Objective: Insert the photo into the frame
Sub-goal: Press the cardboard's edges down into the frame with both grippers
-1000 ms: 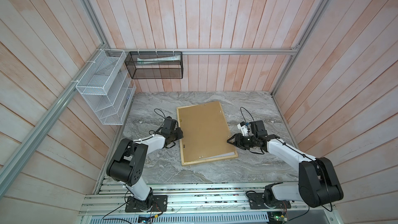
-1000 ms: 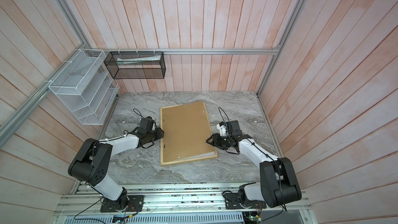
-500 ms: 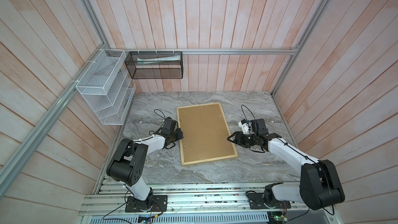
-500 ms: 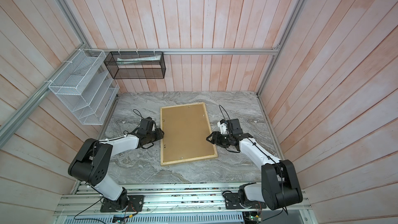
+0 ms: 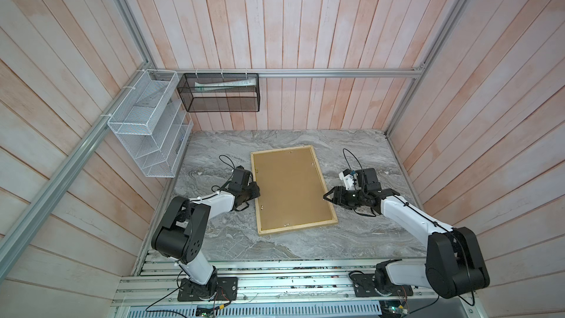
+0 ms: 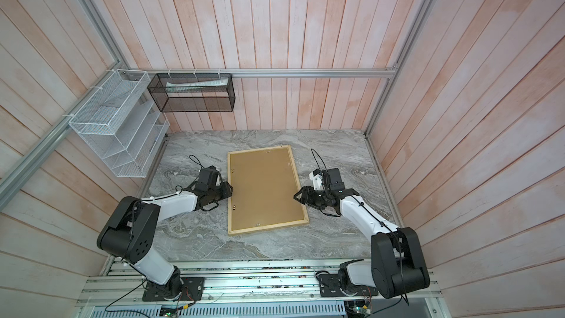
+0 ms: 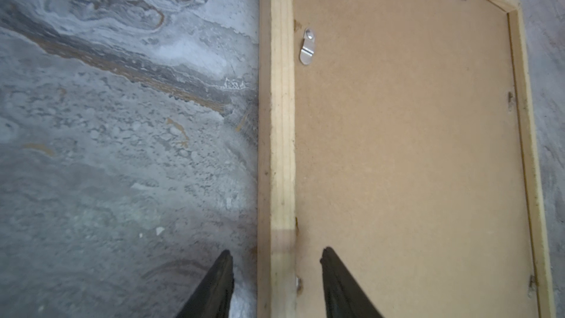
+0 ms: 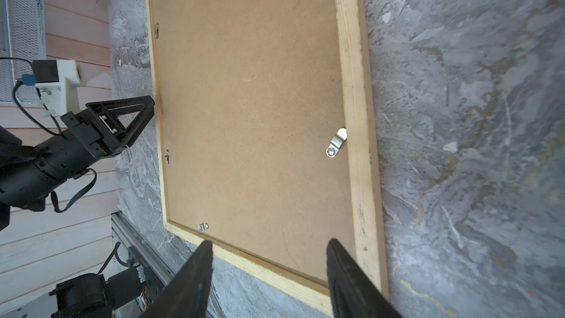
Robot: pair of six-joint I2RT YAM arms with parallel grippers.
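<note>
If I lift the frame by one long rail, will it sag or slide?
Thin wood rails: the frame probably stays stiff but may twist. One clip lies along the rail, not across it, so the backing board might shift out. On the smooth table it likely slides when pushed.

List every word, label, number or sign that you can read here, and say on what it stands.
None can be read.
The pale packet in the black mesh basket shows faint marks, too small to read.
The backing board in the frame bears no text.
</note>
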